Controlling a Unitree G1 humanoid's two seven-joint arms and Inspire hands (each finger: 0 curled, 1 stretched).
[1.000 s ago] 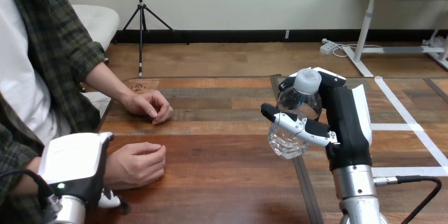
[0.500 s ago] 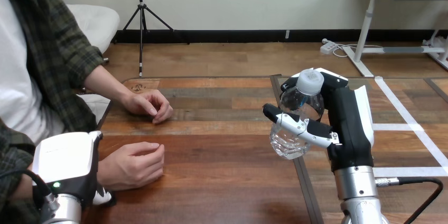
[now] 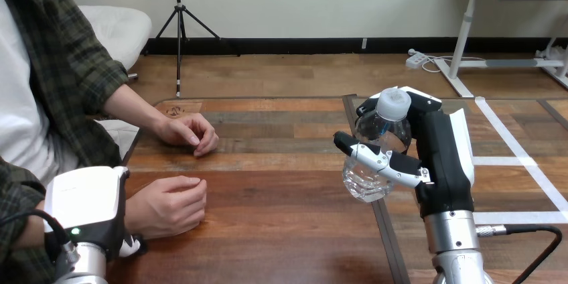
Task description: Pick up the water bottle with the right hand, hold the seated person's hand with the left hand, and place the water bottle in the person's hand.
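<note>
Two robot hands work over a wooden table (image 3: 281,227). Well to the right of the person's nearer hand (image 3: 167,207), the right hand (image 3: 442,153) is closed around an upright water bottle (image 3: 382,135), seemingly lifted off the wood. Just left of that nearer hand, by its wrist, sits the left hand (image 3: 87,207); whether it grips cannot be told. The nearer hand lies loosely curled, thumb uppermost and palm turned inward, so the bottle would likely meet no open palm and could slip or topple. The person's other hand (image 3: 187,130) rests beyond it.
</note>
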